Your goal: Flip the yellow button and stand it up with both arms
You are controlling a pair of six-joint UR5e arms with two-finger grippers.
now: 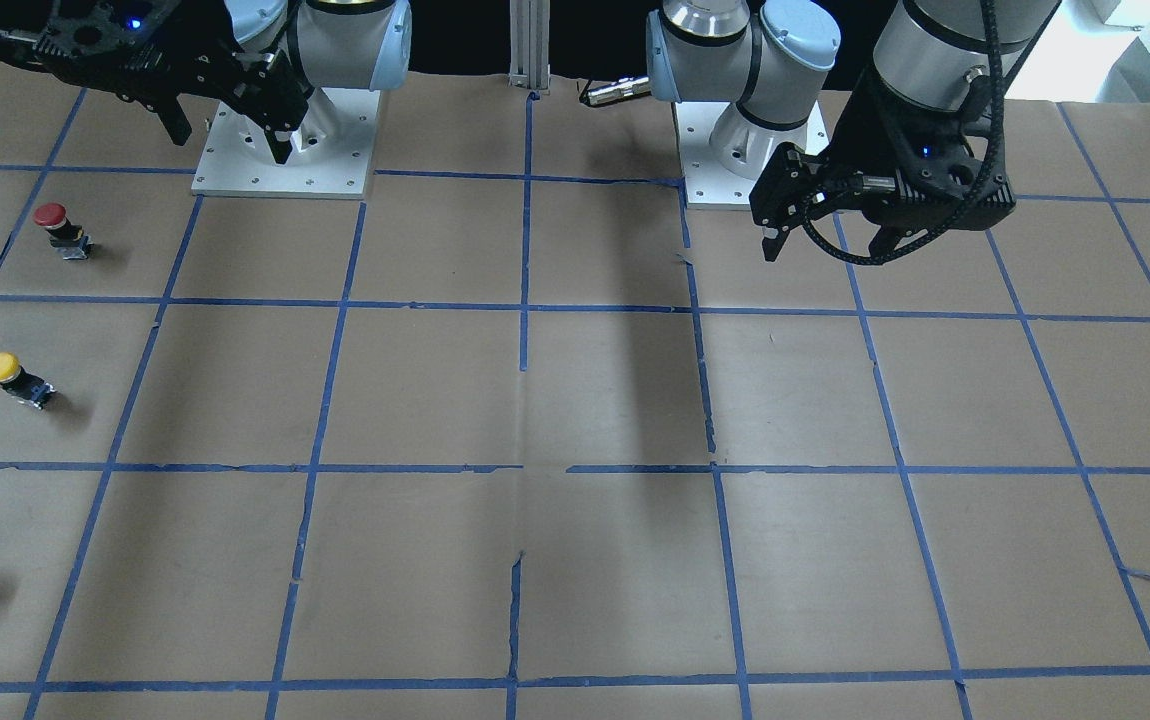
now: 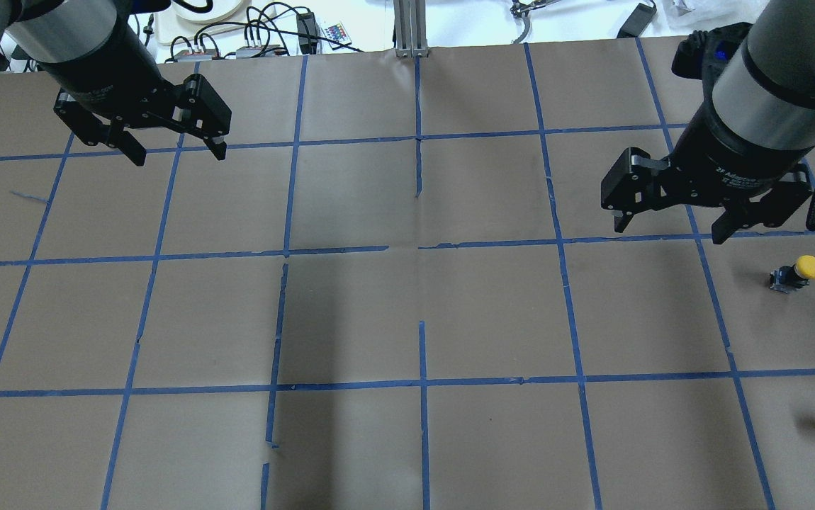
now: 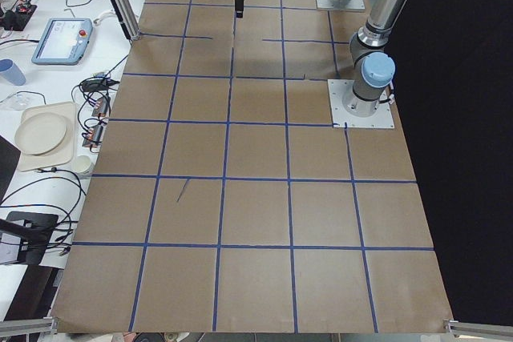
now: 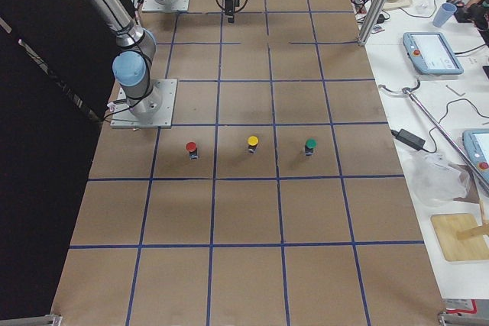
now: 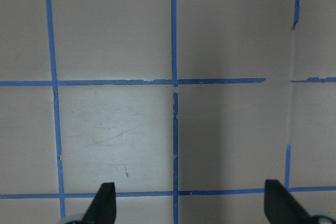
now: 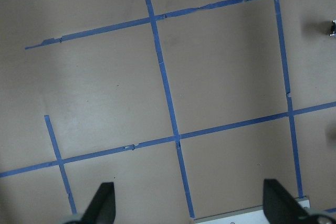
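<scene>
The yellow button (image 2: 797,272) stands on the tabletop (image 2: 492,319) near its right end, cap upward as far as I can see, just beyond the right pincer (image 2: 669,231). This pincer hangs above the tabletop, spread and empty. The left pincer (image 2: 181,157) is also spread and empty, well apart on the other side.

The risks, in my judgement:
- The red button (image 1: 59,228) has the same shape and sits near, so a wrong pick is possible.
- The round cap gives little grip. The button may slip or roll away.
- The passing between both arms is delicate. If one releases too early, the button falls.
- Standing it on a small face, it may topple.
</scene>
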